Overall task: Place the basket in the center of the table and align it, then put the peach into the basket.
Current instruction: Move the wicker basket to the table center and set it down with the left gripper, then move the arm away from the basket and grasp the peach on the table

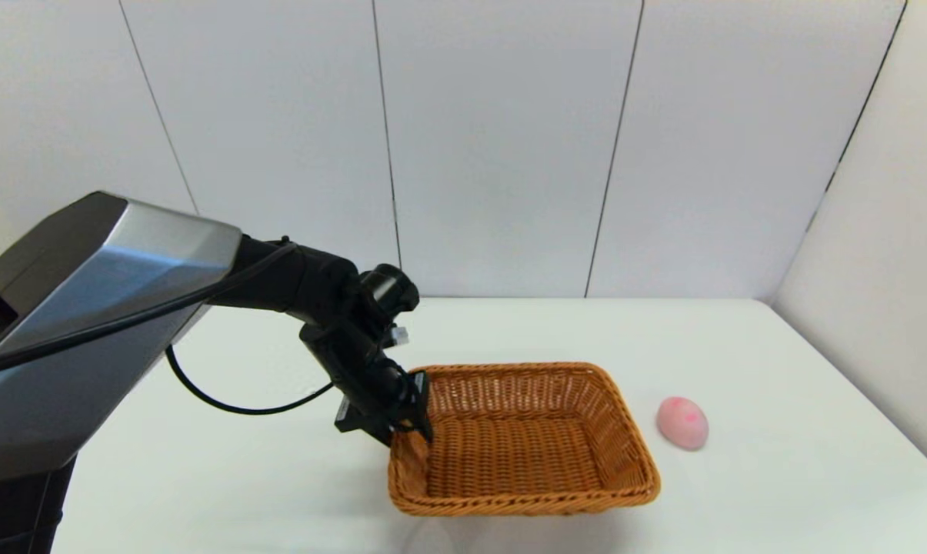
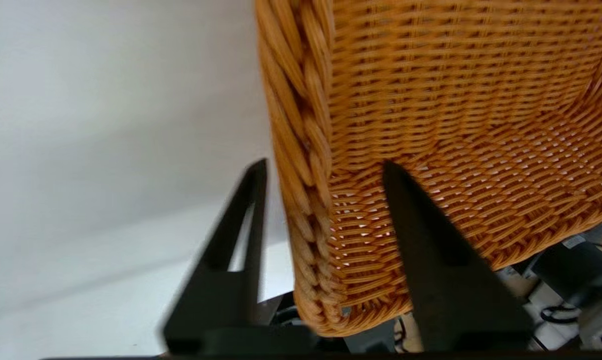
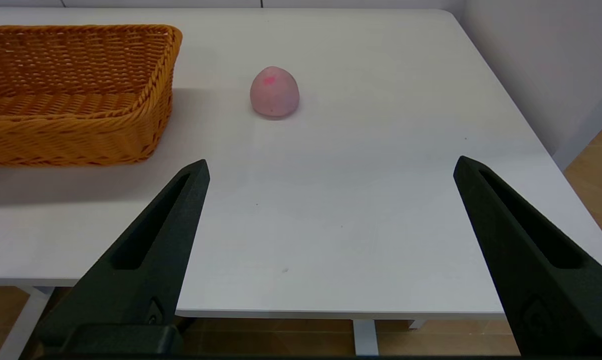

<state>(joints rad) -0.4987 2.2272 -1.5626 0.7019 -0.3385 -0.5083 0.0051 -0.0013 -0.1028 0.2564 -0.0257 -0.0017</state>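
Note:
The orange-brown woven basket (image 1: 634, 450) stands on the white table (image 1: 778, 492), near the middle. My left gripper (image 1: 421, 419) straddles its left wall from above. In the left wrist view one of the fingers (image 2: 241, 225) is outside the braided rim (image 2: 301, 150) and the other is inside, both clear of the wall. The pale pink peach (image 1: 682, 422) lies on the table just right of the basket, apart from it. My right gripper (image 3: 330, 165) hangs open over the table's near right part, with the peach (image 3: 275, 92) ahead of it and the basket (image 3: 81, 135) off to one side.
White wall panels close off the table at the back and on the right. The left arm's black cable (image 1: 225, 400) loops over the table to the left of the basket. The near table edge (image 3: 330, 312) lies under my right gripper.

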